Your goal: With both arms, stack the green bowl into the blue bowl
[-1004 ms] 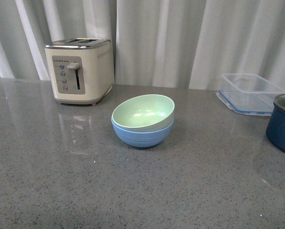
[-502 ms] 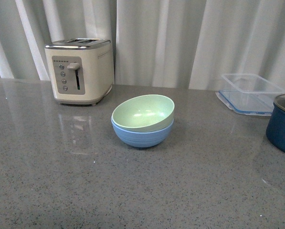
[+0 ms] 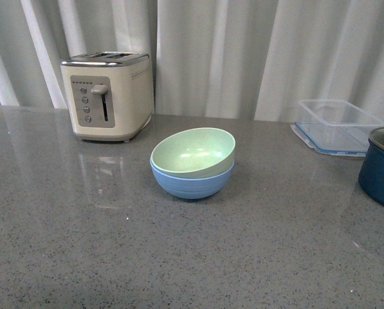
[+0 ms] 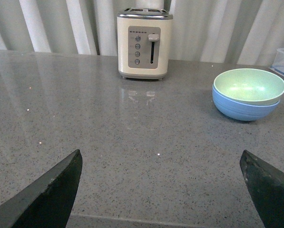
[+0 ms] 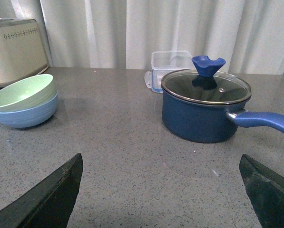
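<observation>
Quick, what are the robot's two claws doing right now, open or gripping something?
Left gripper: open, holding nothing.
Right gripper: open, holding nothing.

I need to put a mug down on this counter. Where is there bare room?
The widest bare patch is the near counter, in front of the stacked green bowl and blue bowl. There is also room between the bowls and the navy pot. The back is more crowded: toaster on the left, clear container on the right.
</observation>
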Robot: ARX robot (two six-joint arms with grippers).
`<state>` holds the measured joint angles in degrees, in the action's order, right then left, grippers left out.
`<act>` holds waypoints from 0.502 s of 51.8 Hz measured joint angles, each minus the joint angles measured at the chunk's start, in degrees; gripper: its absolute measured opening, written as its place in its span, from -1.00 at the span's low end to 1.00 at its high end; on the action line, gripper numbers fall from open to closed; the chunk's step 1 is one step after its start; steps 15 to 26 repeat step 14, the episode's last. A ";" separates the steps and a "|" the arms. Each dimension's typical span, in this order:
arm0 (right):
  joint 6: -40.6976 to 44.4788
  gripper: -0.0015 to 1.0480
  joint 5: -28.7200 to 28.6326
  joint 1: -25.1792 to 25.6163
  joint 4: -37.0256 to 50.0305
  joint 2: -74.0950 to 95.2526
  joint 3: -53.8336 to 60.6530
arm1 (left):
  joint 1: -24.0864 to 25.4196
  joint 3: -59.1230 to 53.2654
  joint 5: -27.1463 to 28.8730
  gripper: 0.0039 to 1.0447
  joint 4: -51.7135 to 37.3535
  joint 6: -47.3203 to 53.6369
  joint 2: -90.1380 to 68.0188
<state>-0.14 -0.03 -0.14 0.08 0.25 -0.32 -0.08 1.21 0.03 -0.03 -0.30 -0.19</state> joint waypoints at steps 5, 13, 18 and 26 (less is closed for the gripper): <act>0.02 0.81 0.00 0.00 0.00 0.00 0.00 | 0.00 0.00 0.00 0.88 0.00 0.00 0.00; 0.02 0.81 0.00 0.00 0.00 0.00 0.00 | 0.00 0.00 0.00 0.88 0.00 0.00 0.00; 0.02 0.81 0.00 0.00 0.00 0.00 0.00 | 0.00 0.00 0.00 0.88 0.00 0.00 0.00; 0.02 0.81 0.00 0.00 0.00 0.00 0.00 | 0.00 0.00 0.00 0.88 0.00 0.00 0.00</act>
